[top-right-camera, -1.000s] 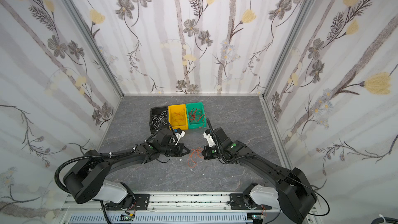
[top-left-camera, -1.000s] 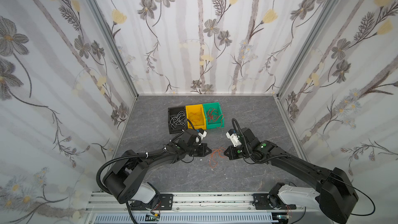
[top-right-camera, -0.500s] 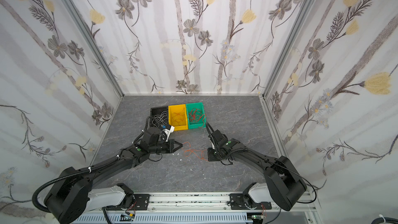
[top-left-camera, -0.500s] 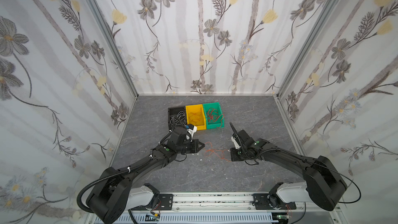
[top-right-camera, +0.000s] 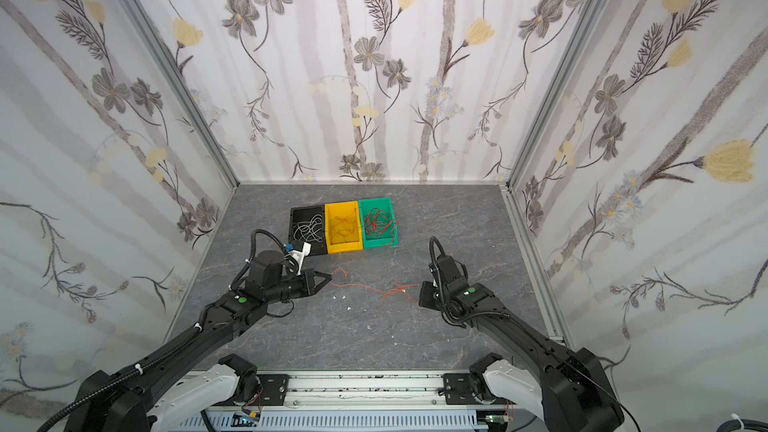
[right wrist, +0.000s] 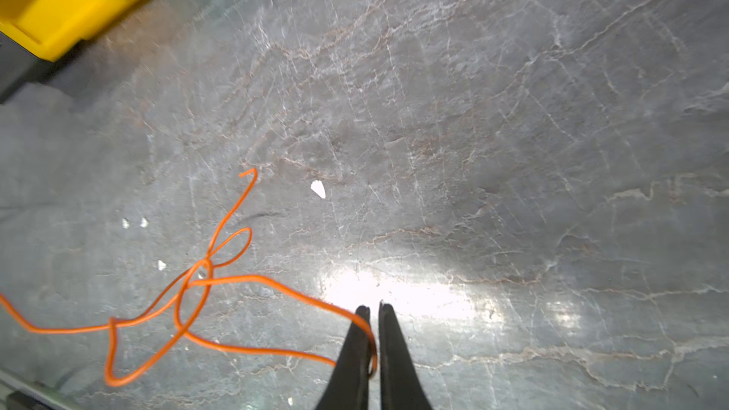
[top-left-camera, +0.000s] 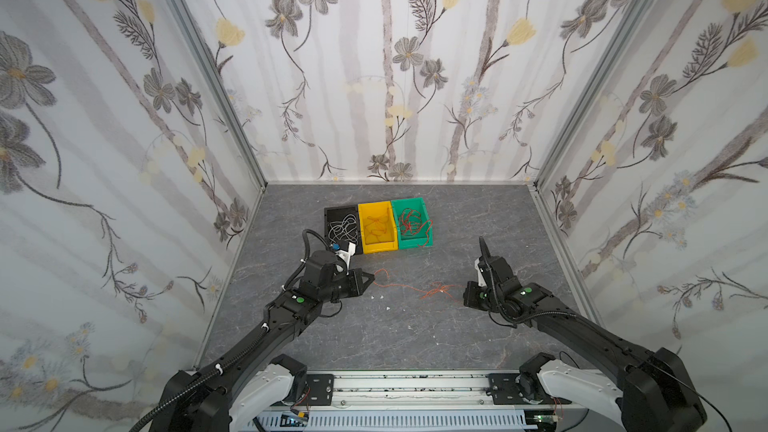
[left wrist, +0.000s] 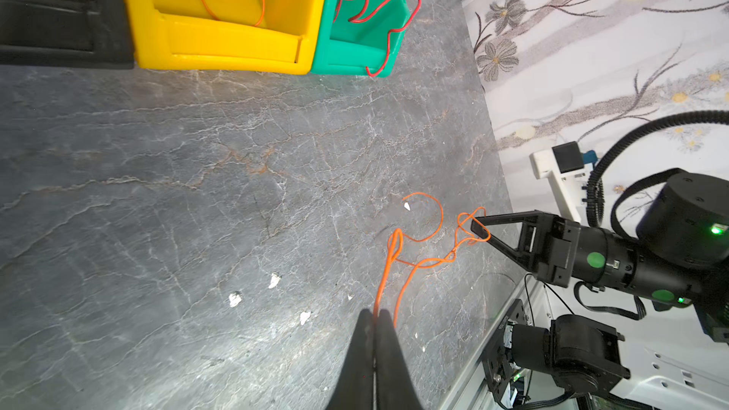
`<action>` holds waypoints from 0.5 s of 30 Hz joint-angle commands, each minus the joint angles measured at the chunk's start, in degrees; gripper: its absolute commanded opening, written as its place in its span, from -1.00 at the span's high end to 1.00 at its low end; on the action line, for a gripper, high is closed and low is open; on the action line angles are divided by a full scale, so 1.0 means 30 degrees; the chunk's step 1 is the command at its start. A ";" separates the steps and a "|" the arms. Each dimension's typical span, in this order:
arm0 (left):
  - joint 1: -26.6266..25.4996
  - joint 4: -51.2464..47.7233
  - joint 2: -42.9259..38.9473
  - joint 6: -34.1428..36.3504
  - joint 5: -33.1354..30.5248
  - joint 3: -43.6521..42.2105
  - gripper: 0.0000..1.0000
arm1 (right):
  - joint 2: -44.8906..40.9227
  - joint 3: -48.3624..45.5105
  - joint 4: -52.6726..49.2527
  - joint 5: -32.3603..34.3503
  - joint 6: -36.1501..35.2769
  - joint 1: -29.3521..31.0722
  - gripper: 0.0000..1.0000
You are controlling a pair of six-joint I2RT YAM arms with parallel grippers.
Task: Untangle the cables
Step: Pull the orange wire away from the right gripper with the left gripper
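Left claw point(left wrist: 374, 311): my jaws are pressed fully together. They pinch one end of an orange cable point(left wrist: 428, 262), which runs out from between the fingertips. In both top views this claw point(top-left-camera: 371, 277) is held well above the grey stone-patterned tabletop point(top-left-camera: 374, 334), left of centre and just nearer than the bins.

Orange cable: it lies on the tabletop between my two claws. It curls in a small loop beside the left claw and then runs right to a loose knot point(top-left-camera: 436, 289) just short of the right claw. A few small white scraps point(left wrist: 234, 298) lie on the tabletop near it.

Right claw point(right wrist: 372, 307): my jaws stand a narrow crack apart. The other end of the orange cable point(right wrist: 197, 282) hooks round one finger point(right wrist: 361, 333) and passes into the crack. I cannot tell whether it is pinched or only hanging there.

Containers: three open bins stand side by side, touching, at the far middle of the tabletop.
- The black bin point(top-left-camera: 327, 222), on the left, holds a tangle of white cables point(top-left-camera: 343, 231).
- The yellow bin point(top-left-camera: 378, 246), in the middle, holds thin orange cables point(top-left-camera: 376, 224).
- The green bin point(top-left-camera: 415, 241), on the right, holds red cables point(top-left-camera: 409, 218). One red strand hangs over its near right corner point(left wrist: 388, 39).
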 commanded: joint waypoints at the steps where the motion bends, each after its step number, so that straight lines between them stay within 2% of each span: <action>1: 0.0066 0.0488 -0.0066 -0.0165 0.0133 -0.0202 1.00 | -0.0873 -0.0420 0.2446 -0.1710 0.1084 -0.0104 0.77; 4: 0.0039 0.1137 0.0289 -0.0464 0.0633 -0.0326 1.00 | -0.0618 -0.0188 0.3113 -0.2909 0.1168 -0.0078 0.76; 9: -0.0020 0.2341 0.0795 -0.1269 0.0962 -0.0529 1.00 | 0.1486 0.1154 0.2952 -0.5046 0.0620 0.0018 0.79; 15: -0.0665 0.2858 0.1497 -0.1437 0.0900 -0.0443 1.00 | 0.2866 0.1627 0.3622 -0.5225 0.0731 0.0464 0.80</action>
